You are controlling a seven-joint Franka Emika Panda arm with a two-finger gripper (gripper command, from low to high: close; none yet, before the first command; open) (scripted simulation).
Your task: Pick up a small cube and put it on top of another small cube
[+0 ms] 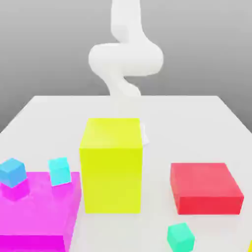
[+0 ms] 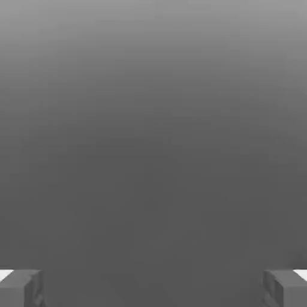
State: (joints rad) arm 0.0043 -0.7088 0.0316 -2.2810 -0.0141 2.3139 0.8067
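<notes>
Small cube (image 1: pixel 250 246) is not yet lifted; pick and stack both remain. It appears as a yellow sliver well to the exterior view's right of the tall yellow block (image 1: pixel 111 165), past a teal cube (image 1: pixel 180 236). The gripper (image 2: pixel 153 291) is spread wide and empty.

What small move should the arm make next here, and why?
Probably carry the open end effector toward a small cube, such as the teal cube in front: nothing lies between its fingers, and the arm stands behind the tall yellow block, away from the small cubes.
</notes>
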